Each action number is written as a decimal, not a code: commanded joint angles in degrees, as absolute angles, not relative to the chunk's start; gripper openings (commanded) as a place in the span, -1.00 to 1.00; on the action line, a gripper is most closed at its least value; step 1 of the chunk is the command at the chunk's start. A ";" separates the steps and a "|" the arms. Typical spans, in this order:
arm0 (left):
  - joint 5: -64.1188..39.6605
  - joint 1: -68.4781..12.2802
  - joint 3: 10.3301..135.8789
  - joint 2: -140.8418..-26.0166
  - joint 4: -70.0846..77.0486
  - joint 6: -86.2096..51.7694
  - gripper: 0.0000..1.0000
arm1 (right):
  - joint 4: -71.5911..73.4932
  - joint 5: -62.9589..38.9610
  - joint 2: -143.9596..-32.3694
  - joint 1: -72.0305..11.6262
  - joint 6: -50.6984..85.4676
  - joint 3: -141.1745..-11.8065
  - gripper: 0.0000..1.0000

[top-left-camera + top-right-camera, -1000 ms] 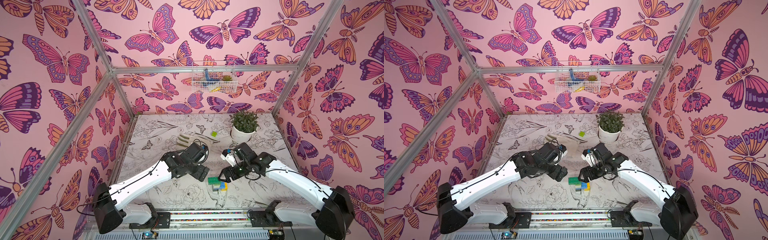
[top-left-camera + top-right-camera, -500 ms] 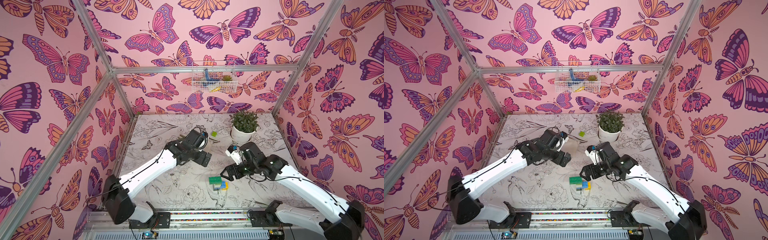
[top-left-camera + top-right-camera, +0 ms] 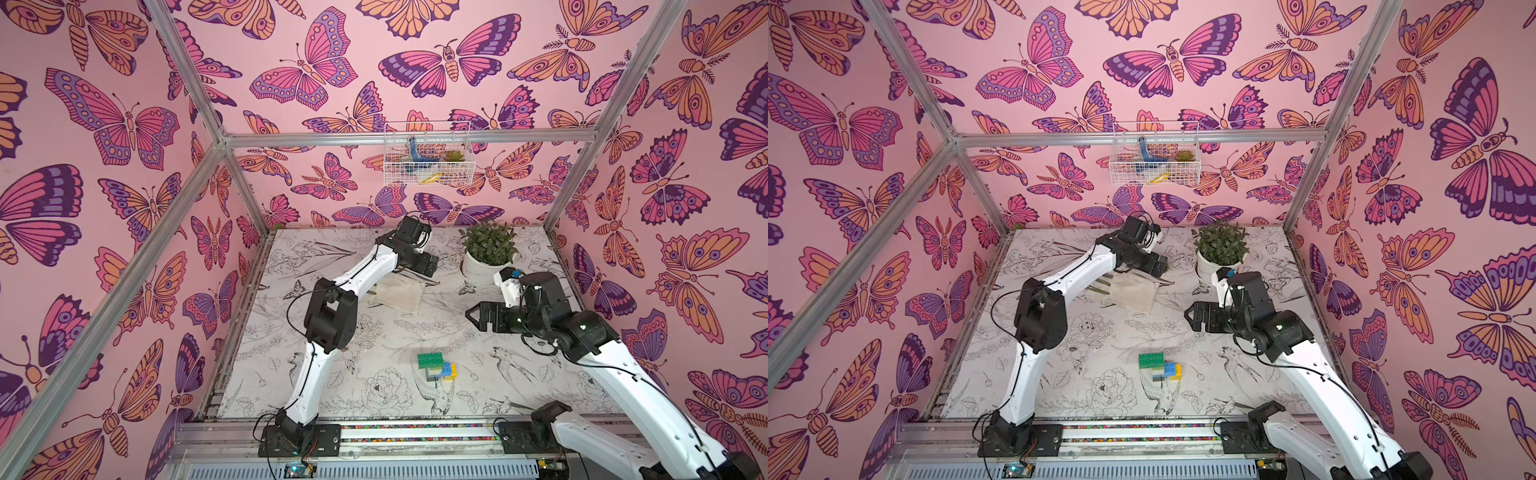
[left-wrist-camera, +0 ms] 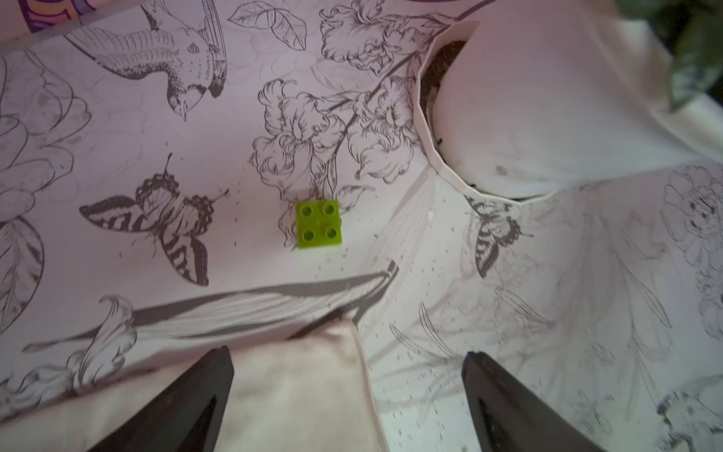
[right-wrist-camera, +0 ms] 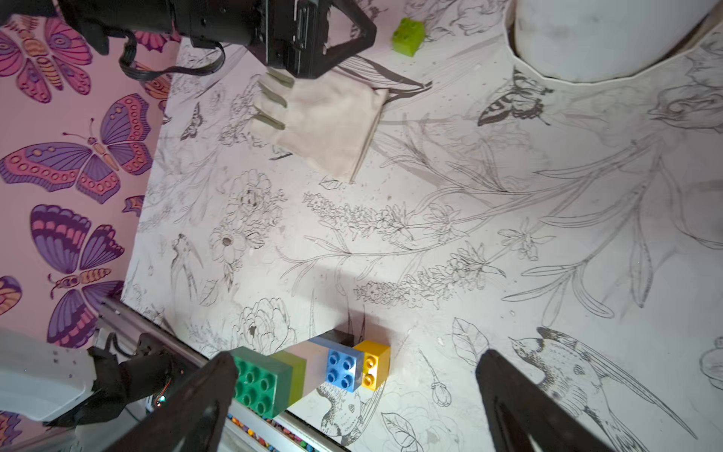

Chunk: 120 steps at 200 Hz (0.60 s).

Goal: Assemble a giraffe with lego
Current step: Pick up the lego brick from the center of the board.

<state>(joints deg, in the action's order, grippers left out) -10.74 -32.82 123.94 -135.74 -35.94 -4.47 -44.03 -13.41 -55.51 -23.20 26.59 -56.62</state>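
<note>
Left wrist view: the left end effector (image 4: 348, 354) hangs with jaws spread wide, holding nothing. A loose lime brick (image 4: 319, 224) lies ahead of it on the table (image 4: 547, 274), and a folded cloth (image 4: 297, 391) lies beneath it. The right end effector (image 5: 356, 356) also gapes empty. The giraffe (image 5: 313, 368) stands upright below it, green head by one fingertip.

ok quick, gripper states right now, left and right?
Left gripper: open, holding nothing.
Right gripper: open, holding nothing.
</note>
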 commanded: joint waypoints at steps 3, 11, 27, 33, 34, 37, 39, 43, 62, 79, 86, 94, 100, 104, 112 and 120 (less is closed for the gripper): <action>-12.00 -32.37 135.31 -143.94 -40.28 -3.44 0.93 | -47.39 -9.69 -57.95 -22.37 24.82 -60.15 0.98; -11.66 -32.30 139.32 -147.19 -41.47 -3.18 0.92 | -47.67 -9.23 -58.64 -22.25 24.53 -60.74 0.98; -10.82 -32.05 144.85 -151.44 -43.13 -2.78 0.90 | -48.16 -9.14 -59.89 -21.89 23.91 -61.72 0.98; -10.45 -32.04 145.92 -152.40 -43.19 -2.52 0.89 | -48.25 -9.17 -60.30 -21.80 23.67 -62.06 0.98; -10.41 -32.06 146.04 -152.58 -43.17 -2.54 0.89 | -48.29 -9.20 -60.39 -21.76 23.57 -62.10 0.98; -10.11 -32.03 146.37 -152.81 -43.11 -2.28 0.88 | -48.40 -9.18 -60.50 -21.67 23.48 -62.25 0.98; -10.00 -32.00 146.48 -153.08 -43.10 -2.15 0.88 | -48.49 -9.22 -60.65 -21.63 23.43 -62.34 0.98; -9.71 -31.99 146.74 -153.56 -43.20 -1.86 0.88 | -48.63 -9.27 -60.87 -21.50 23.27 -62.53 0.98; -7.72 -31.99 146.70 -154.56 -43.42 -0.63 0.86 | -49.04 -9.45 -61.63 -20.72 22.60 -63.01 0.98; -6.85 -32.03 146.60 -155.27 -43.49 -0.01 0.86 | -49.27 -10.33 -62.44 -19.36 22.09 -63.44 0.98; -6.53 -32.04 146.60 -155.51 -43.42 0.13 0.85 | -49.35 -10.59 -62.82 -19.00 21.83 -63.59 0.98; -6.13 -32.00 146.64 -155.76 -43.43 0.31 0.84 | -49.43 -10.67 -63.11 -18.66 21.72 -63.81 0.98; -6.02 -32.01 146.68 -155.97 -43.36 0.43 0.84 | -49.48 -10.91 -63.34 -18.42 21.57 -63.88 0.98; -5.98 -32.08 146.69 -156.15 -43.34 0.56 0.84 | -49.55 -11.00 -63.32 -18.31 21.49 -63.88 0.98; -5.81 -32.16 146.78 -156.51 -43.20 0.77 0.83 | -49.61 -11.11 -63.28 -18.20 21.51 -63.74 0.98; -5.89 -32.24 146.84 -156.81 -42.91 1.03 0.83 | -49.77 -11.13 -62.94 -18.11 21.47 -63.54 0.99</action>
